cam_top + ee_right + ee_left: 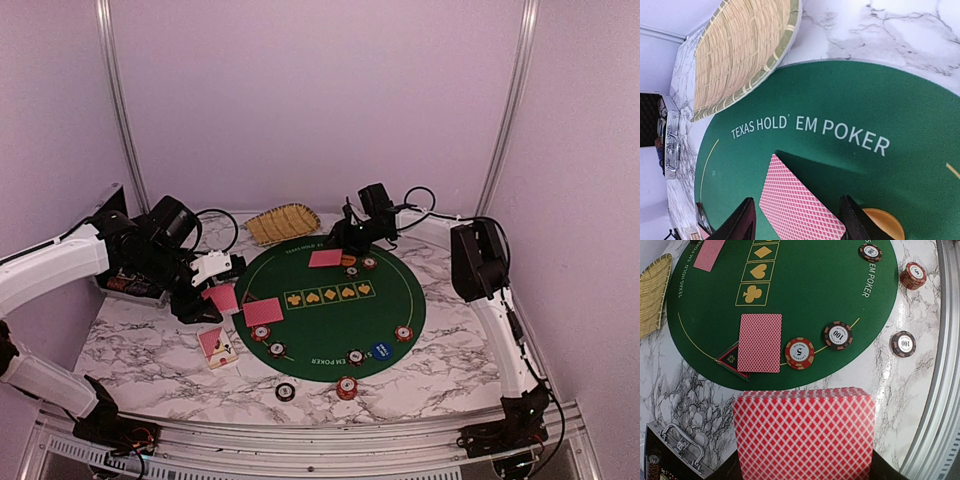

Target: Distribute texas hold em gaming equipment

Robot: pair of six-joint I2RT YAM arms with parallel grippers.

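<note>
My left gripper [208, 297] is shut on a deck of red-backed cards [805, 432] that hides its fingers, held over the marble just left of the green mat [400, 300]. One card [759, 342] lies face down on the mat's near-left side, over a black triangular button [731, 360]. Beside that card sit a red chip [799, 353] and a dark chip [837, 335]. My right gripper [797, 225] stands open at the mat's far edge, with another face-down card [800, 202] lying on the mat between its fingers and an orange button [885, 225] to its right. A blue button [380, 350] rests near the mat's front.
A yellow woven basket [283, 222] sits behind the mat. The black case [675, 445] stands at the left table edge. A printed card box lies on the marble left of the mat. Off the mat in front are a dark chip [286, 391] and a red chip stack [346, 387].
</note>
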